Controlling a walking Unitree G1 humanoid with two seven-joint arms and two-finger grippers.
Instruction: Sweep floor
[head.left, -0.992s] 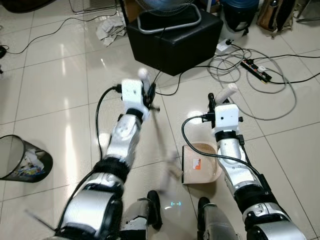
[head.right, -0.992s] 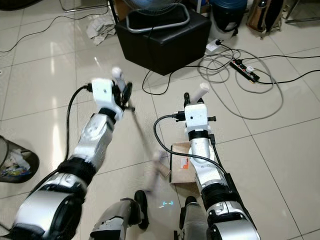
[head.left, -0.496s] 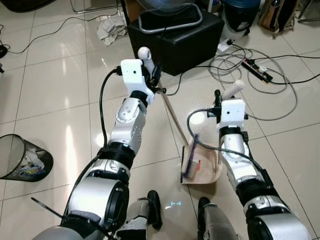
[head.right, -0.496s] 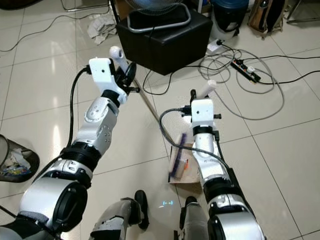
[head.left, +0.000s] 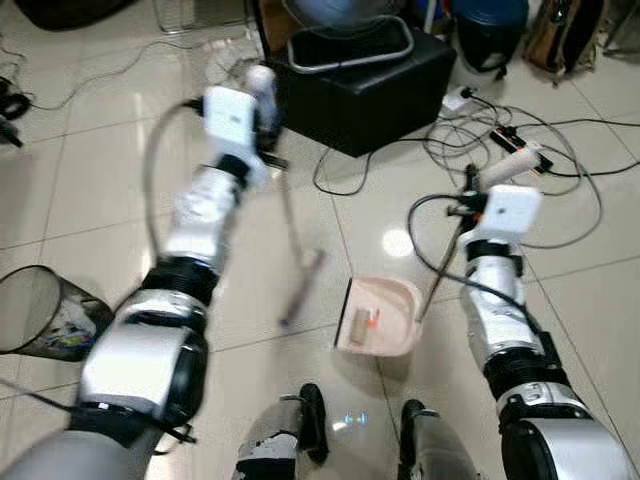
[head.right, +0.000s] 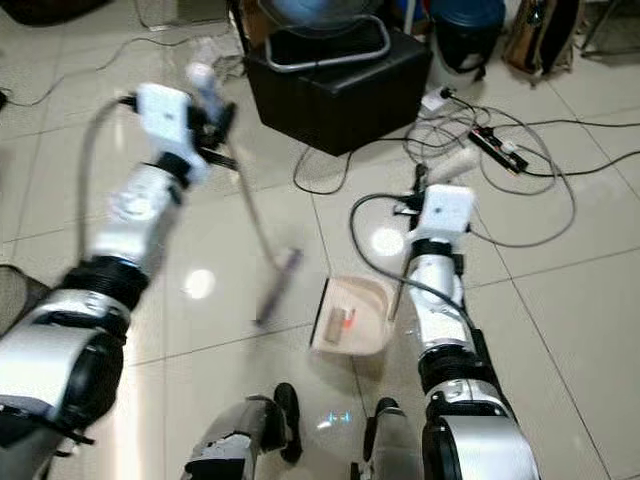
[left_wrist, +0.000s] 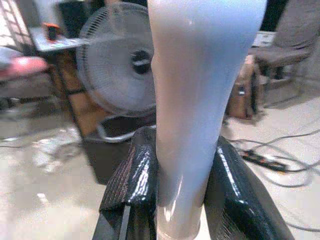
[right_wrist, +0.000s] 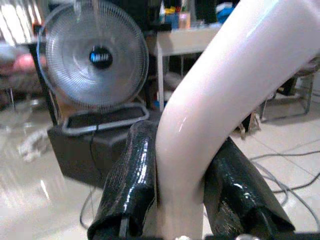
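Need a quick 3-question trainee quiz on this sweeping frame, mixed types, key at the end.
1. True or false: the left gripper is shut on the broom handle.
2. Which lies nearer the robot's right arm: (A) the dustpan or (B) the wire bin?
3. Fill in: the fan stands on a black ____.

Key: 1 true; 2 A; 3 box. The right gripper clamps the dustpan handle.

A round grey electric fan (right_wrist: 93, 57) stands on a black box-shaped stool (head.left: 375, 88). A black wire-mesh wastebasket (head.left: 42, 312) sits well apart, while tangled cables and a power strip (head.left: 515, 145) sprawl nearby.
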